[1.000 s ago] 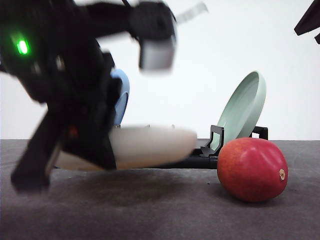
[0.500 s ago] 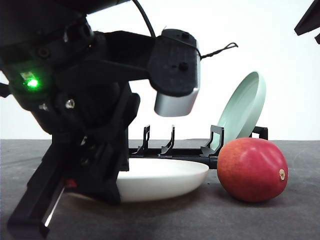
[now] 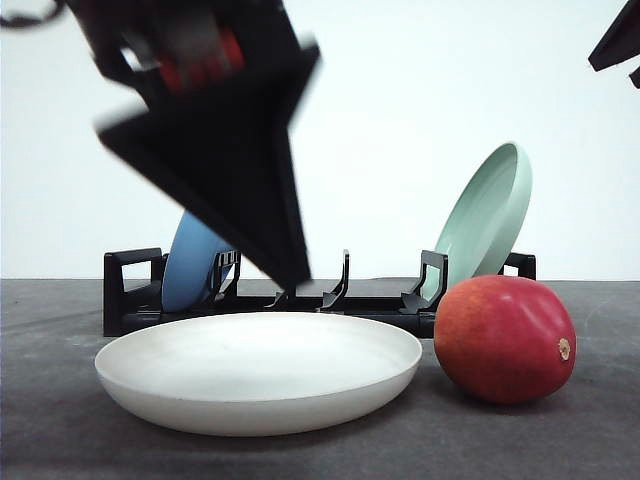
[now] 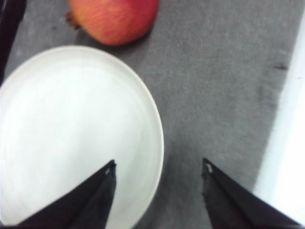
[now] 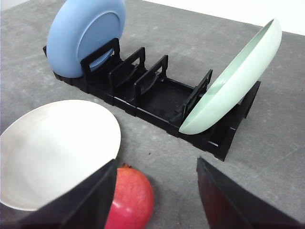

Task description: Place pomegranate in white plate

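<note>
- Front view: the white plate lies flat on the grey table, ahead of the black rack. The pomegranate rests on the table just beside the plate's right rim, not in it. The blue plate and pale green plate stand on edge in the rack's slots, which keep them upright and out of the way. The left gripper hangs blurred above the plate, carrying nothing.
- Left wrist view: the left gripper has its fingers spread wide apart over the plate's rim and bare table. The fruit lies beyond the rim.
- Right wrist view: the right gripper is spread too, empty, poised above the pomegranate, which sits against one finger's edge. Judging by this, that arm is better lined up for the pick; the plate lies empty just beside.
</note>
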Controlling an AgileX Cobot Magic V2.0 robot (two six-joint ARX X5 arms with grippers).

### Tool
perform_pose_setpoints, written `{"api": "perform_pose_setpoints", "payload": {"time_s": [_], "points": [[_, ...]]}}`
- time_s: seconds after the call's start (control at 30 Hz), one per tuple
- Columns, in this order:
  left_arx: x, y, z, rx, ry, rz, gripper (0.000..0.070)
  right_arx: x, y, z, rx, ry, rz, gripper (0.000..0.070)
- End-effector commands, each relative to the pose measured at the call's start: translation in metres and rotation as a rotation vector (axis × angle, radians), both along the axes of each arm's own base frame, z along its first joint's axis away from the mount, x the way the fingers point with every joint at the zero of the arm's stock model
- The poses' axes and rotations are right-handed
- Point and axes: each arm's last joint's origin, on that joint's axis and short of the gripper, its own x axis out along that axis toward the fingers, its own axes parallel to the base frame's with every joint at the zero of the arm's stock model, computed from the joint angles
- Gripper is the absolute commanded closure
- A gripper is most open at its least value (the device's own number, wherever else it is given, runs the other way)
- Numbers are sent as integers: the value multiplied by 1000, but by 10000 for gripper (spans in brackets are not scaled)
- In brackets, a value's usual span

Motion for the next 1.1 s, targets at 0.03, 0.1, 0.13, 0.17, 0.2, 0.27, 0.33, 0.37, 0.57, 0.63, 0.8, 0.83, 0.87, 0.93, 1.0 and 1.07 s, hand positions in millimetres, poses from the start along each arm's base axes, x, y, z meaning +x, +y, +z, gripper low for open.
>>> {"api": "perform_pose_setpoints", "payload": {"time_s": [0.03, 0.1, 0.13, 0.17, 0.2, 0.27, 0.33, 0.37, 0.57, 0.63, 0.8, 0.83, 0.87, 0.93, 1.0, 1.07], "points": [[6, 13, 18, -107, 59, 107, 334, 0, 1, 6, 15, -15, 3, 361], [13, 27, 30, -187, 80, 186, 334, 0, 1, 6, 15, -15, 3, 361], [17, 35, 36, -230, 84, 224, 334, 0, 1, 6, 15, -15, 3, 361], [21, 43, 42, -272, 83, 263, 334, 0, 1, 6, 16, -15, 3, 361], [25, 50, 48, -315, 78, 302, 334, 0, 1, 6, 16, -15, 3, 361], [33, 66, 59, -396, 58, 376, 334, 0, 1, 6, 16, -15, 3, 361], [39, 83, 68, -461, 28, 447, 334, 0, 1, 6, 16, -15, 3, 361], [42, 90, 71, -482, 13, 477, 334, 0, 1, 6, 16, -15, 4, 361], [57, 133, 85, -556, -105, 662, 336, 0, 1, 6, 25, -10, 13, 361], [59, 144, 89, -576, -145, 695, 336, -1, 1, 6, 35, -4, 26, 360], [61, 165, 86, -612, -158, 759, 337, -1, 2, 6, 66, 15, 43, 356], [60, 168, 83, -622, -156, 761, 336, -1, 2, 6, 70, 18, 45, 353], [60, 171, 79, -632, -154, 763, 337, -1, 2, 6, 76, 23, 44, 347], [60, 176, 71, -653, -142, 764, 337, -1, 2, 6, 88, 32, 38, 305], [60, 181, 63, -657, -131, 779, 339, -1, 3, 5, 98, 48, 36, 260], [61, 184, 58, -650, -128, 798, 340, -1, 4, 3, 102, 78, 51, 255]]}}
